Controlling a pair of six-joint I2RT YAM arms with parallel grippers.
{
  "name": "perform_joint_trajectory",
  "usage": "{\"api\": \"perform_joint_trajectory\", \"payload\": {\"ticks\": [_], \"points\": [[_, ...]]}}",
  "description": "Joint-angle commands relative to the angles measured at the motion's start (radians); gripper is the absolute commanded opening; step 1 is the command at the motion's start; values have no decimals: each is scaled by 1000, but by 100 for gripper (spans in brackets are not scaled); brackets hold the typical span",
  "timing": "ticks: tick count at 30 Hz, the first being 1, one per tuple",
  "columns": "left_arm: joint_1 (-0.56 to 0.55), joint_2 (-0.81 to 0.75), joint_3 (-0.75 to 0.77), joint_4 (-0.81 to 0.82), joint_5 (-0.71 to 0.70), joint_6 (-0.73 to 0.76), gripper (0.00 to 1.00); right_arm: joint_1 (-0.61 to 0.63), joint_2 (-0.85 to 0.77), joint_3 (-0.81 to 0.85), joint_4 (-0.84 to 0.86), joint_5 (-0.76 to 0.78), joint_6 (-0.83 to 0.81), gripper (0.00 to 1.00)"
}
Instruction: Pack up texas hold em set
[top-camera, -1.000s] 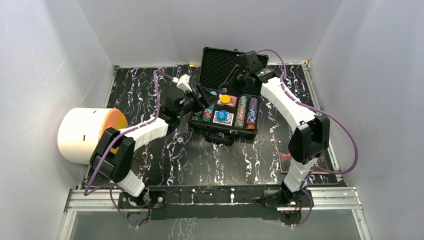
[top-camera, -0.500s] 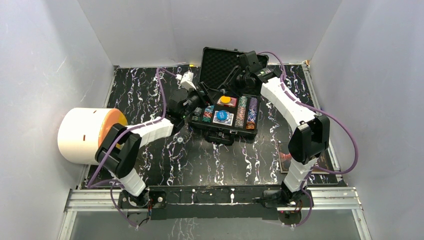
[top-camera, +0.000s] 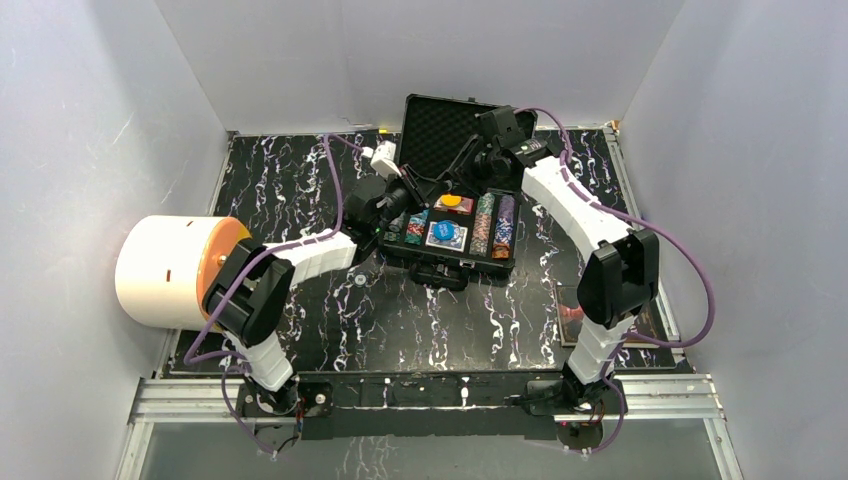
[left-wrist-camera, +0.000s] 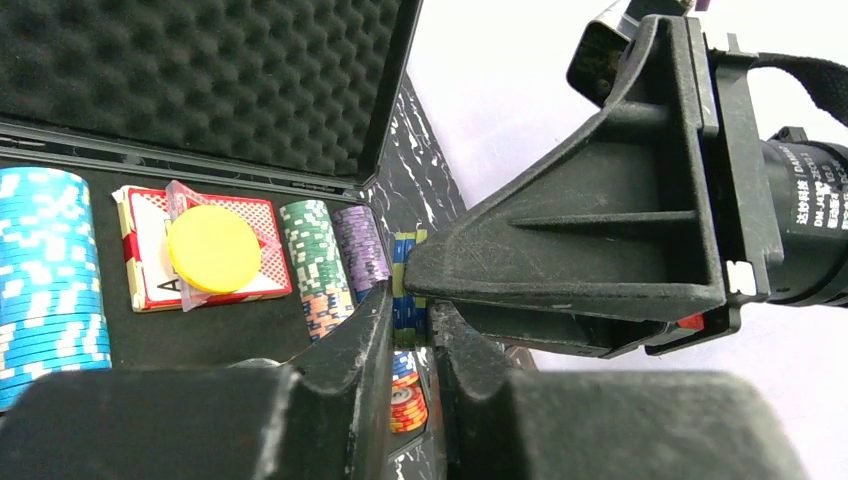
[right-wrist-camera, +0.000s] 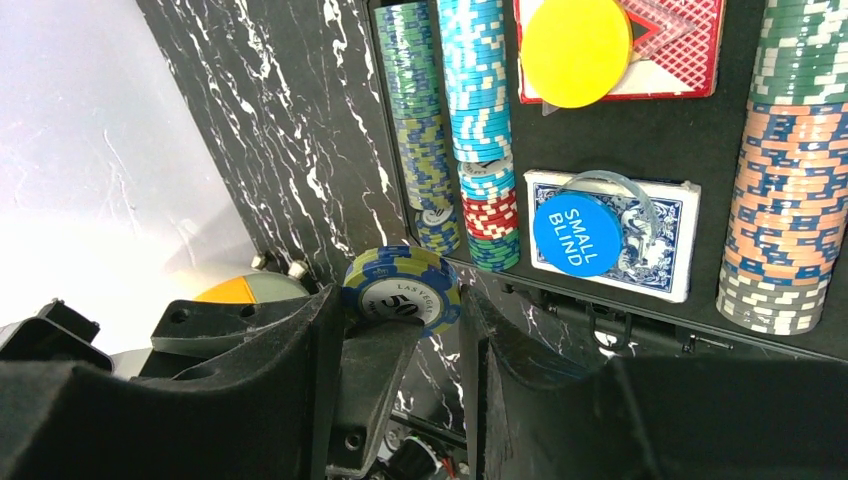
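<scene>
Case (top-camera: 452, 264): black; lid foam (left-wrist-camera: 200, 70) black, egg-crate dimpled.
Blue-white chips (right-wrist-camera: 477, 80); green-white chips (right-wrist-camera: 800, 50); salmon chips (right-wrist-camera: 785, 200).
Disc (right-wrist-camera: 577, 37): plain yellow.
Red deck (right-wrist-camera: 685, 40): diamond lattice.
Blue deck (right-wrist-camera: 665, 250): scrollwork.
Lone chip (right-wrist-camera: 400, 290): navy, green-yellow rim.
Worktop (right-wrist-camera: 290, 130): black, white-veined.

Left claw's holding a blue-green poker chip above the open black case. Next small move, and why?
Probably keep the left claw still with its blue-green poker chip while the right claw lets go and backs off. The chip hangs high above the open case; the right claw holds it too.
</scene>
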Motion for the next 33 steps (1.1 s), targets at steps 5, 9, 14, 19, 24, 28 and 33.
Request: {"api": "perform_joint_trajectory", "payload": {"ticks": [5,9,14,19,24,28,33], "points": [[3,-55,-9,33,0,137,0,-27,-42,-3,43,-33,-61,74],[31,-99,-28,-58,125,278,0,-96,-83,-21,67,-59,-123,86],[153,-173,-24,-254,506,559,0,-193,-171,-115,115,-85,-171,86],[204,-233,109,-847,676,1212,0,-248,-243,-218,124,-81,-181,85],[205,-157,261,-1356,637,1611,0,-253,-259,-243,136,-97,-189,85],[205,-106,317,-1452,613,1689,0,-253,-261,-242,137,-98,-193,84],[204,-72,339,-1448,555,1699,0,-254,-266,-251,138,-100,-193,84]]}}
